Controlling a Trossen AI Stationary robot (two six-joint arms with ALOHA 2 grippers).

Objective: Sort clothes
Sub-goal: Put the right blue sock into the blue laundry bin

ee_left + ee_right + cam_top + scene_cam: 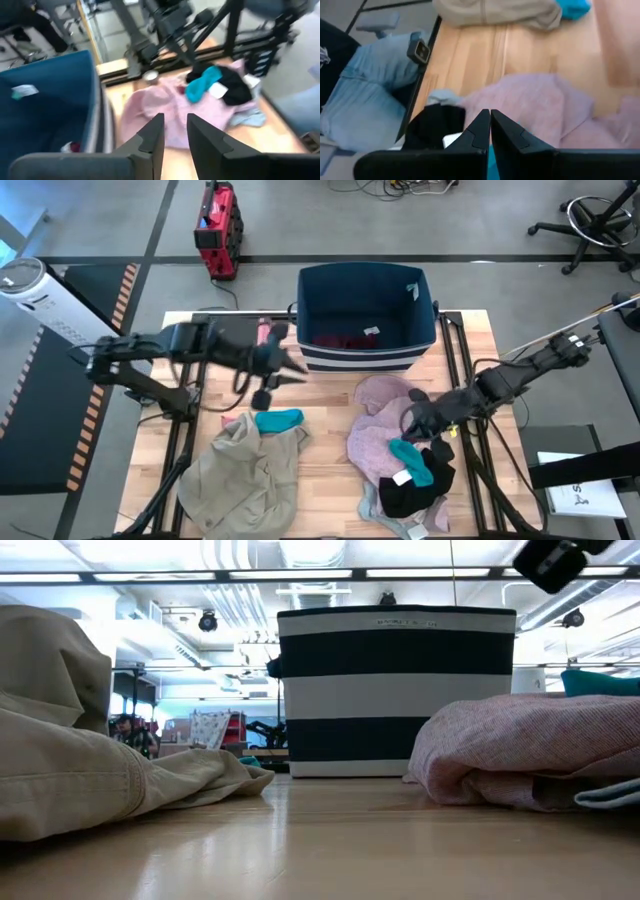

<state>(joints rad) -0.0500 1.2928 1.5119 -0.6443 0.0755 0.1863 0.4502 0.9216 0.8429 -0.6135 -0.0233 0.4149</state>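
A dark blue bin (365, 315) stands at the table's far middle, with a maroon piece (330, 340) inside. A large beige garment (245, 475) lies at the near left, a small teal piece (278, 420) on its far edge. At the near right a mauve-pink garment (385, 430) carries a teal piece (412, 462), a black piece (415, 488) and a grey piece (372, 505). My left gripper (288, 366) is open and empty (175, 120), in the air beside the bin's near left corner. My right gripper (412, 420) is shut (489, 114) above the mauve-pink garment (540, 100), holding nothing.
A person in blue jeans (370, 85) sits at the table's near edge. A red case (218, 225) and an office chair (600, 220) stand on the floor beyond the table. Bare wood (325, 450) shows between the two clothes piles.
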